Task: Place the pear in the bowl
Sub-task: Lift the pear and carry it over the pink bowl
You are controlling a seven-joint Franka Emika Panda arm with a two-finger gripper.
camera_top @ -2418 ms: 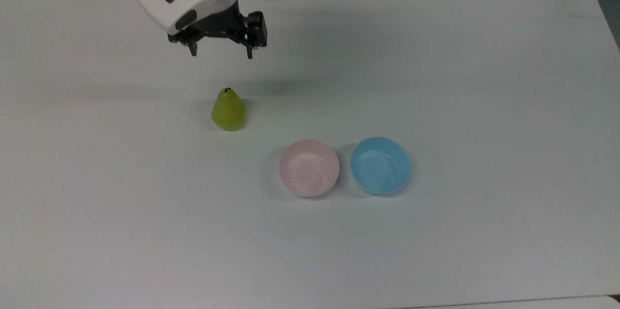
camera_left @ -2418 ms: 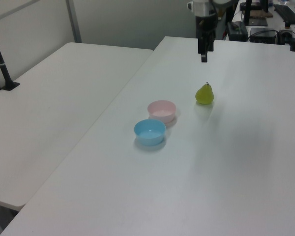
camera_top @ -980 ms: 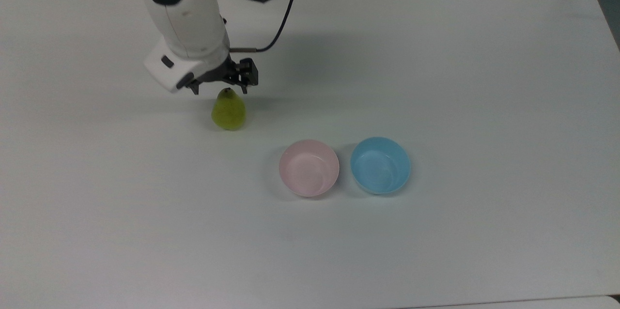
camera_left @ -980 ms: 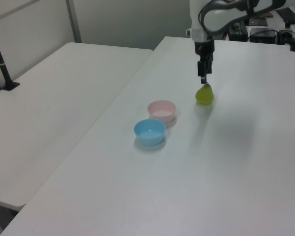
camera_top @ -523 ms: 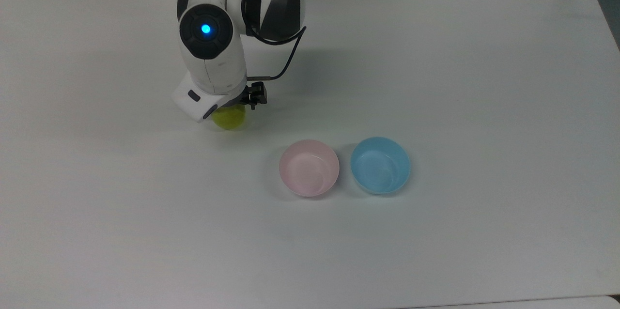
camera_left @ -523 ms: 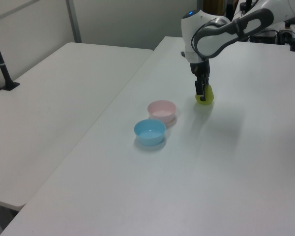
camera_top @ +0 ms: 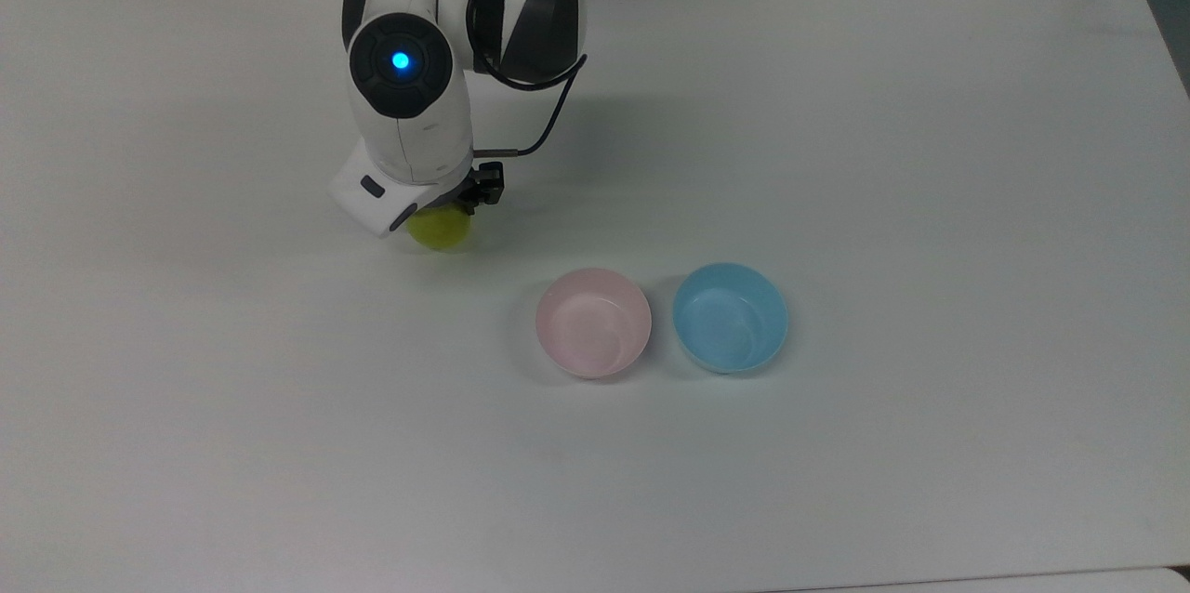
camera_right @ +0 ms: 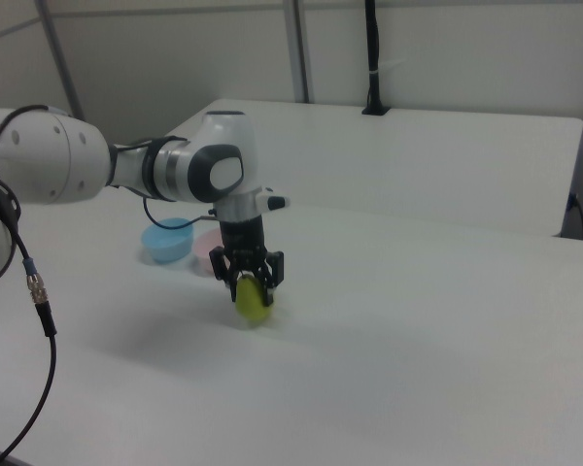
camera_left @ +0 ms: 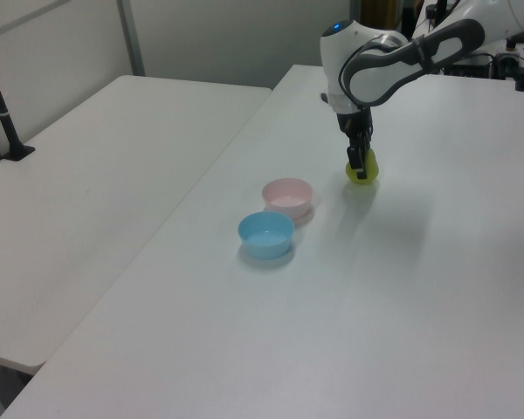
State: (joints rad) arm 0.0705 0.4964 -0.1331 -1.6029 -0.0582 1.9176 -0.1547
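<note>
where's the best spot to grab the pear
Take the pear from straight above, fingers either side of its upper body below the neck. It stands upright on the table, narrow end up, with open space around it. The claw sits there in the right view.

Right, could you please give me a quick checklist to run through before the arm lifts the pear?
1. End effector down around the pear, a finger on either side: ok.
2. Grip firm enough to lift: cannot tell.
3. Pear resting on the table, not yet lifted: ok.
4. Pink bowl empty and upright: ok.
5. Blue bowl sits just to the top view's right of the pink one; aim carefully: ok.
6. Table between pear and pink bowl free of obstacles: ok.
</note>
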